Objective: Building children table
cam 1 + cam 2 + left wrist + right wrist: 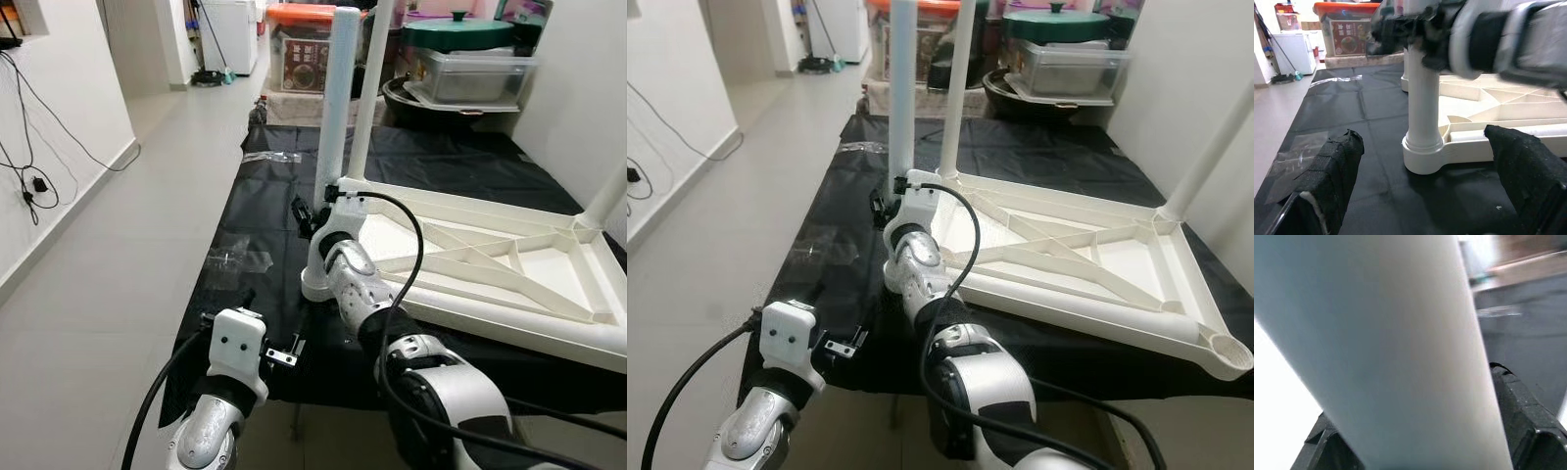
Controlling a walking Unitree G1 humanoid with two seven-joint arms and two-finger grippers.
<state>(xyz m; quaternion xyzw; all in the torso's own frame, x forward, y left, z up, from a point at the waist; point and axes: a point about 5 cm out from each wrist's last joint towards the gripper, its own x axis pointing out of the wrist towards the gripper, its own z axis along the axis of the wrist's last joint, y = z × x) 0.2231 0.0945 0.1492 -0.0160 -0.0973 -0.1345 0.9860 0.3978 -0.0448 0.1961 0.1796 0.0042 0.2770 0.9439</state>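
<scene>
A white children's table [509, 264] lies upside down on a black sheet [265, 196]. An upright white leg [338, 108] stands in its near-left corner socket [1422, 152]. My right gripper [312, 211] is shut on this leg well above the socket; in the right wrist view the leg [1391, 347] fills the space between the black fingers [1523, 416]. My left gripper [1424, 137] is open, well above the sheet and facing the socket, a little short of it. Two more legs [372, 88] [607, 196] stand at the far corners. The near-right corner socket [1225, 352] holds no leg.
Clear plastic wrapping [235, 259] lies on the sheet to the left. Storage boxes [304, 49], a lidded pot [460, 34] and a plastic tub [470, 78] crowd the far end. Cables [39, 176] hang on the left wall beside open tiled floor [127, 245].
</scene>
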